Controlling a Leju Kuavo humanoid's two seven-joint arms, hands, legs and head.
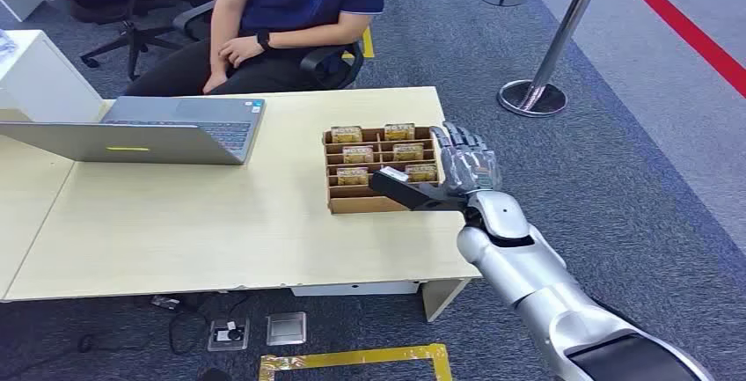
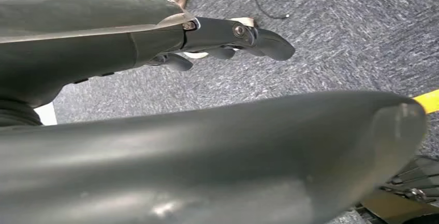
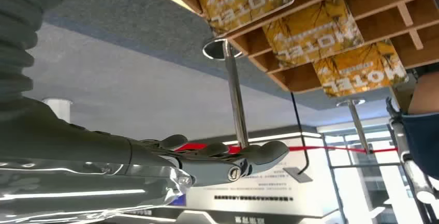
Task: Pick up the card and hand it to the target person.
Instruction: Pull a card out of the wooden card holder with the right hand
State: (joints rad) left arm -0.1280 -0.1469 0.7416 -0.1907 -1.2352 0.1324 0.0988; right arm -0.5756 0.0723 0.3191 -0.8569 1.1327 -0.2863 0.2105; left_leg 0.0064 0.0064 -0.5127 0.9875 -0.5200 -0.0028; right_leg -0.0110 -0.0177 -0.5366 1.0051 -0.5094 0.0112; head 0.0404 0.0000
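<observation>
Silver arm, dark grey hand, ribbed cover.

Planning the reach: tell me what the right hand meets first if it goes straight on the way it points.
Likely nothing soon: the right hand sits beside the card box, fingers pointing past its side toward carpet and the stanchion base. Depth is unclear.

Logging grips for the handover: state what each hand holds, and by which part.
Nothing is held. The right hand is open beside the card box, thumb over a front compartment, no card gripped. The left hand hangs over the carpet, fingers apart.
</observation>
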